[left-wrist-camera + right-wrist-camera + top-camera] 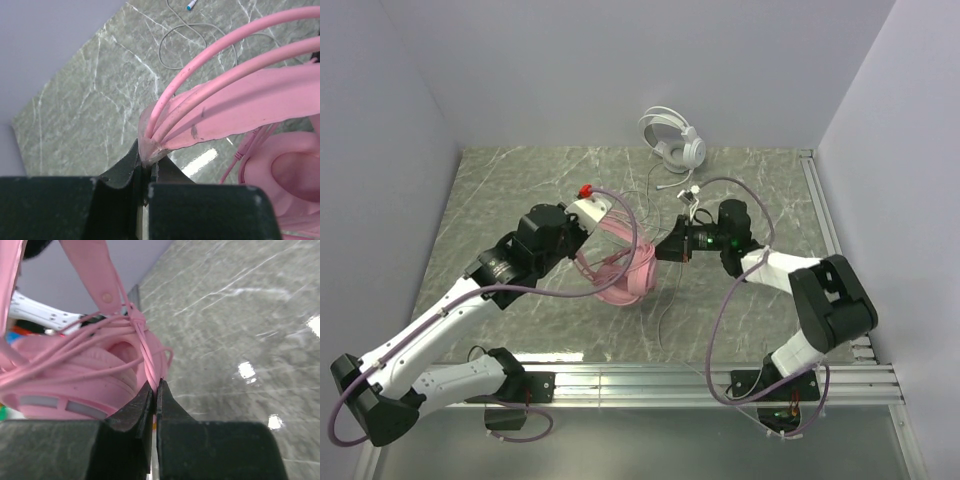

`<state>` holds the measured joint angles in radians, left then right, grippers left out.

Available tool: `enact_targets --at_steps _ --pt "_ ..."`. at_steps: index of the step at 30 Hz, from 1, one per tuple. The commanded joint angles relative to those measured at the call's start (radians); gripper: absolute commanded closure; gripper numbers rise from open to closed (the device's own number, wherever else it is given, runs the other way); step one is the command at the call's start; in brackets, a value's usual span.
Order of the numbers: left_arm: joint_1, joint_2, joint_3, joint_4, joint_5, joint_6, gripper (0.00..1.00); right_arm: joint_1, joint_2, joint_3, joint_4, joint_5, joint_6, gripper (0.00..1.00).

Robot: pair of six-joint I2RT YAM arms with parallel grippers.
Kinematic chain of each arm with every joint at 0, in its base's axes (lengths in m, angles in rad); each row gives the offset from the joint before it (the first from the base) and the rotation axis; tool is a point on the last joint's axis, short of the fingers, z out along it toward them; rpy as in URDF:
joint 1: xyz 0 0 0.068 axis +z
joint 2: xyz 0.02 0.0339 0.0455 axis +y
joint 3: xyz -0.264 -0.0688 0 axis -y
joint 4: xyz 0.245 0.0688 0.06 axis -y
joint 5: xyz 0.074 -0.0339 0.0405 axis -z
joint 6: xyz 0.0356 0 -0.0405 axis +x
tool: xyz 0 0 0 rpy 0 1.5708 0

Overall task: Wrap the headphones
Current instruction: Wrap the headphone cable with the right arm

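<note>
Left gripper (148, 162): closed tight on the pink headphones (260, 95), pinching the end of the headband where two thin arch rods run in.
Right gripper (156, 386): pressed together on the pink cable (146, 352), strand caught right at the fingertips.
Pink headphones: held between the two grippers, earcups below and right of the left fingertips, just left of the right ones (cannot tell whether touching the table (510, 190) or clear of it).
Pink cable: looped several times around an earcup and the band, bunched near a stud on the band, running up from the right gripper's tips.
White headphones (672, 140): well beyond both grippers, against the back wall, touched by neither.
Grey cable (175, 42): loose loop on the marble ahead of the left gripper, well apart from it.
</note>
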<state>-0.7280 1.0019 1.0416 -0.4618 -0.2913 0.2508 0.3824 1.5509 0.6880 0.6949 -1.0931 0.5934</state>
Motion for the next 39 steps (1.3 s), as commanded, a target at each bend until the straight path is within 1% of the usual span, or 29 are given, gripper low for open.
enact_targets --at_steps 1,2,4,5,8,9,10,11,13,15,17,19,20,22,24,25,26,27,28,29,31,32,33,35,36,37,39 --pt "-0.001 -0.057 -0.028 -0.008 -0.075 0.137 1.00 -0.042 0.096 0.094 0.135 -0.083 0.179 1.00" --pt "-0.004 -0.057 -0.034 -0.008 -0.078 0.145 1.00 -0.046 0.122 0.120 0.141 -0.126 0.210 1.00" --pt "-0.007 -0.057 -0.049 -0.006 -0.081 0.156 1.00 -0.050 0.196 0.177 0.158 -0.158 0.290 1.00" --pt "-0.008 -0.054 -0.052 -0.008 -0.075 0.157 1.00 -0.053 0.213 0.185 0.214 -0.172 0.362 1.00" --pt "-0.010 -0.023 -0.060 -0.021 -0.091 0.171 1.00 -0.062 0.265 0.191 0.387 -0.188 0.504 1.00" --pt "-0.011 -0.011 -0.058 -0.028 -0.098 0.176 1.00 -0.068 0.277 0.202 0.393 -0.200 0.573 1.00" --pt "-0.013 0.012 -0.057 -0.034 -0.106 0.177 1.00 -0.071 0.308 0.238 0.375 -0.209 0.592 1.00" --pt "-0.013 0.024 -0.054 -0.035 -0.112 0.177 1.00 -0.076 0.325 0.260 0.321 -0.218 0.601 1.00" --pt "-0.011 0.056 -0.049 -0.026 -0.140 0.163 1.00 -0.085 0.365 0.318 0.308 -0.255 0.658 1.00" --pt "-0.007 0.081 -0.048 -0.026 -0.120 0.171 1.00 -0.085 0.391 0.346 0.371 -0.281 0.751 1.00" --pt "0.005 0.122 -0.046 -0.014 -0.109 0.165 1.00 -0.088 0.419 0.383 0.394 -0.284 0.798 1.00" --pt "0.031 0.180 -0.026 -0.008 -0.076 0.124 1.00 -0.094 0.452 0.444 0.344 -0.290 0.804 1.00" --pt "0.070 0.200 -0.009 -0.015 -0.043 0.102 1.00 -0.097 0.466 0.470 0.246 -0.295 0.789 1.00" --pt "0.107 0.265 0.035 -0.021 0.016 0.027 1.00 -0.100 0.505 0.539 0.163 -0.303 0.744 1.00" --pt "0.159 0.314 0.075 -0.026 0.027 -0.042 1.00 -0.106 0.535 0.594 0.082 -0.301 0.720 1.00" --pt "0.174 0.361 0.087 -0.029 -0.012 -0.076 1.00 -0.108 0.547 0.610 0.057 -0.297 0.717 1.00" --pt "0.206 0.385 0.103 -0.032 -0.023 -0.109 1.00 -0.114 0.558 0.626 0.013 -0.286 0.712 1.00" --pt "0.223 0.406 0.130 -0.043 -0.019 -0.161 1.00 -0.117 0.583 0.663 -0.009 -0.277 0.715 1.00" --pt "0.240 0.443 0.141 -0.046 -0.011 -0.183 1.00 -0.119 0.598 0.683 -0.033 -0.266 0.717 1.00" --pt "0.268 0.457 0.150 -0.051 0.035 -0.195 1.00 -0.119 0.612 0.703 -0.058 -0.248 0.738 1.00" --pt "0.291 0.471 0.144 -0.028 0.070 -0.214 1.00 -0.119 0.650 0.752 -0.049 -0.229 0.782 1.00" --pt "0.309 0.471 0.134 -0.015 0.078 -0.217 1.00 -0.117 0.664 0.766 0.018 -0.222 0.819 1.00" --pt "0.315 0.471 0.109 -0.006 0.070 -0.206 1.00 -0.119 0.692 0.791 0.070 -0.206 0.926 1.00" --pt "0.334 0.478 0.081 0.023 0.023 -0.209 1.00 -0.117 0.724 0.824 0.177 -0.183 1.067 1.00" --pt "0.343 0.484 0.081 0.025 -0.020 -0.235 1.00 -0.116 0.751 0.866 0.190 -0.154 1.095 1.00" --pt "0.354 0.506 0.086 0.022 -0.026 -0.243 1.00 -0.109 0.765 0.890 0.184 -0.139 1.109 1.00" --pt "0.381 0.538 0.124 -0.023 -0.002 -0.307 1.00 -0.100 0.805 0.977 0.112 -0.119 1.105 1.00"
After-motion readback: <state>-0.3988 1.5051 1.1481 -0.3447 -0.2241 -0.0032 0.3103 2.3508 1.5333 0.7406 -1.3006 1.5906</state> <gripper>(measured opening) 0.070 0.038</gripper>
